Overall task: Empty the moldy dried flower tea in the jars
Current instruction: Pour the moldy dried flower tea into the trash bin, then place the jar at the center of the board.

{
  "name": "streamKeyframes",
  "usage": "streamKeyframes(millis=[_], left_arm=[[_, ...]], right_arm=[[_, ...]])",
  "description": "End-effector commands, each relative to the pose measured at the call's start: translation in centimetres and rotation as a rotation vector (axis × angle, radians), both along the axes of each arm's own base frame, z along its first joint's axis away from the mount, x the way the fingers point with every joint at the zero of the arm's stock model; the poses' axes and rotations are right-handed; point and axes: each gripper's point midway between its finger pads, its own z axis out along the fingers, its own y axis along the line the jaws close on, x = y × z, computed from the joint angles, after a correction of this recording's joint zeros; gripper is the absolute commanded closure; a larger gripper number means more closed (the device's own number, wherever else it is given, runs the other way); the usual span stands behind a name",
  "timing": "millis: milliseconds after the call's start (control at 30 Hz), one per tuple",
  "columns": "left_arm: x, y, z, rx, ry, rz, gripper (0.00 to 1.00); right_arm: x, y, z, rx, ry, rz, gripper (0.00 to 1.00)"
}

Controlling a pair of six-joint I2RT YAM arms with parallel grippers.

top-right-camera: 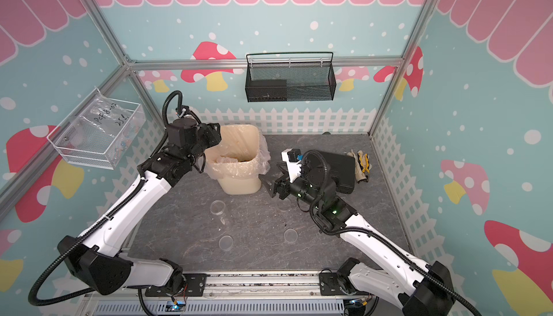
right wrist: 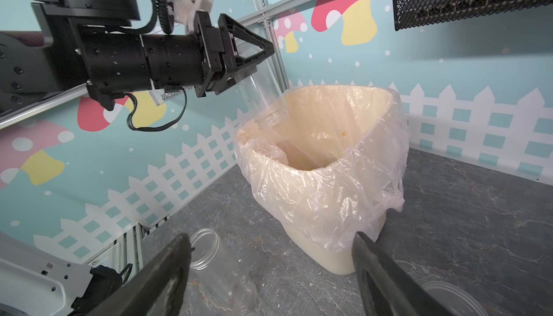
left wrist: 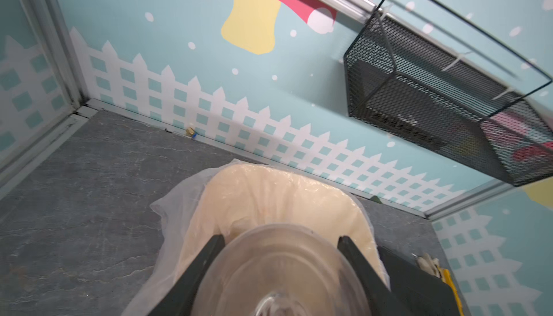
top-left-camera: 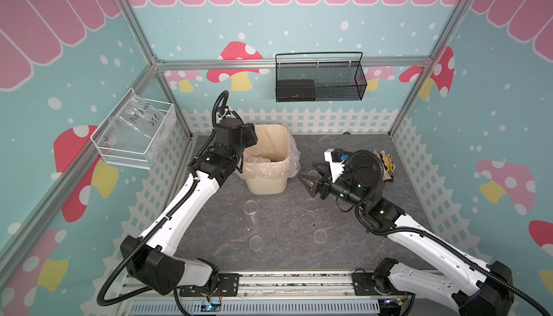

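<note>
1. The left gripper point(left wrist: 281, 241) is clamped round the held jar point(right wrist: 263, 99), which is tipped mouth-down over the left rim of the cream bin point(top-left-camera: 266, 184) at the far middle of the table. The right gripper point(right wrist: 270, 239) is spread wide with nothing in it, hovering just right of the bin.
2. From the left wrist view the held jar looks see-through and bare, so I reckon this pour is about done. The tea point(top-right-camera: 244, 159) seems to be that brownish patch down inside the bin. It's small though, so I wouldn't swear to it.
3. Doing this bit well: keep the mouth inside the rim, not over the loose liner point(right wrist: 323, 198). Tip it a touch steeper or give it a little shake so clingy bits drop. Don't squeeze harder, since thin plastic like that will probably flex and could pop out.
4. The mouth sits close to the crinkly liner edge, and snagging it could drag the bag.
5. Jars I can actually make out: two. There's the held one, plus the jar point(top-left-camera: 252, 214) standing upright just on the near side of the bin. I can't find a third. There's something clear and crumpled in the bin, but that may be just liner.
6. Flat clear lids: two for sure, at near-middle point(top-left-camera: 256, 242) and to its right point(top-left-camera: 320, 235). A third round clear thing point(top-left-camera: 310, 204) sits under the right gripper and is probably a lid too.
7. One bin.
</note>
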Motion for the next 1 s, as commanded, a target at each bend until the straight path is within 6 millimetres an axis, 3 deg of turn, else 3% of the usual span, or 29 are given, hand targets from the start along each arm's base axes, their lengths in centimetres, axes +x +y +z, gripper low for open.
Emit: streamKeyframes(millis=[0, 133, 267, 467, 667, 967], left_arm=[[-1.8, 0.7, 3.6, -0.236, -0.085, -0.013, 1.00], [-3.4, 1.0, 5.1, -0.437, -0.099, -0.051, 1.00], [-4.7, -0.3, 5.8, -0.645, -0.053, -0.153, 1.00], [-6.2, -2.3, 5.3, -0.874, 0.011, -0.270, 1.00], [-7.1, -3.1, 4.6, -0.969, 0.042, -0.317, 1.00], [-7.5, -3.1, 3.7, -0.966, 0.052, -0.320, 1.00]], right_arm=[[0.1, 0.5, 0.8, 0.055, 0.028, 0.025, 0.15], [-0.3, 1.6, 2.4, 0.160, 0.053, 0.094, 0.14], [-0.2, 2.5, 4.3, 0.247, 0.080, 0.138, 0.10], [0.0, 3.7, 6.5, 0.370, 0.109, 0.212, 0.07], [1.3, 4.4, 7.3, 0.455, 0.156, 0.213, 0.06], [3.4, 6.5, 7.4, 0.491, 0.237, 0.228, 0.04]])
